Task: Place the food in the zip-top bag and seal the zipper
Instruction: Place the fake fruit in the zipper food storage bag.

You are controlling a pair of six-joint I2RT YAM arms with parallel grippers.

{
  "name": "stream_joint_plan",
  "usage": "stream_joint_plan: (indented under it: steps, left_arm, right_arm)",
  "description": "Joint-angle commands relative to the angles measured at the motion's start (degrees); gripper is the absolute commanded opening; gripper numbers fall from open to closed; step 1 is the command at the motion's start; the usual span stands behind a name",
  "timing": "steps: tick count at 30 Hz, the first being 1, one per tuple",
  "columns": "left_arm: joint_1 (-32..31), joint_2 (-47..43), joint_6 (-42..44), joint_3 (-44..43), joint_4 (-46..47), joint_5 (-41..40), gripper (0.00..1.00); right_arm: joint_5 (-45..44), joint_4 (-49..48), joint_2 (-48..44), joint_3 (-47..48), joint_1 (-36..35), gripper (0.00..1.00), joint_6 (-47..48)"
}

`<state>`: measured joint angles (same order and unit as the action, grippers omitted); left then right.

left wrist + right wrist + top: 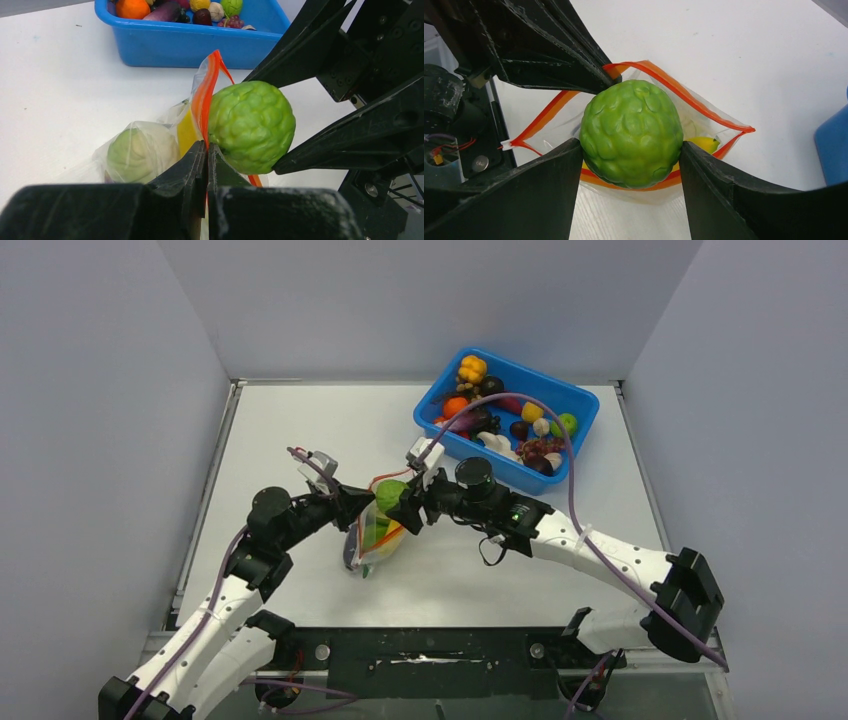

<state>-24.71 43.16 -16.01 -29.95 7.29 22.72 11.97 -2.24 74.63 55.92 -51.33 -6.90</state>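
Note:
The clear zip-top bag (375, 540) hangs open in mid-table, its red-orange zipper (704, 102) spread into a wide mouth. My left gripper (207, 150) is shut on one side of the zipper (206, 97) and holds it up. My right gripper (631, 150) is shut on a bumpy green round fruit (631, 132), held right over the bag's mouth. The same fruit shows in the left wrist view (251, 126) and the top view (390, 494). Inside the bag lie a pale green round food (136, 152) and a yellow one (704, 144).
A blue bin (580, 405) at the back right holds several more toy foods, among them an orange one (133, 8) and a dark purple eggplant (167, 12). Purple cables (570, 480) loop over the bin and the right arm.

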Motion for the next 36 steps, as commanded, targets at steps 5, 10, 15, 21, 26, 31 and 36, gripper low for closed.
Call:
stream_joint_plan:
  steps: [5, 10, 15, 21, 26, 31, 36]
  left_arm:
    - [0.01, -0.62, -1.38, -2.36, 5.05, 0.23, 0.00]
    - [0.01, -0.78, -1.66, -2.04, 5.63, 0.46, 0.00]
    - [0.02, -0.98, -1.48, -1.96, 5.46, 0.34, 0.00]
    - [0.01, -0.88, -1.35, -1.69, 5.63, 0.23, 0.00]
    - [0.02, -0.83, -0.42, -1.51, 5.16, -0.02, 0.00]
    - [0.01, -0.62, 0.02, -1.42, 4.66, -0.32, 0.00]
    - [0.01, -0.83, 0.46, -1.42, 4.30, -0.54, 0.00]
  right_arm:
    - [-7.63, -2.61, 3.23, 0.66, -1.47, 0.66, 1.98]
    - [-8.80, -2.22, 4.28, 1.65, -1.46, 0.72, 2.47]
    - [-8.72, -0.91, 4.08, 2.94, -1.48, 0.80, 2.20]
    - [-8.49, -0.02, 2.31, 3.46, -1.45, 0.84, 1.81]
    - [-8.17, 2.00, 0.93, 4.72, -1.41, 0.83, 1.84]
    - [-8.29, 3.92, 0.36, 5.61, -0.35, 0.82, 2.44]
    - [-6.86, 6.29, -0.92, 6.74, 4.48, 0.79, 2.36]
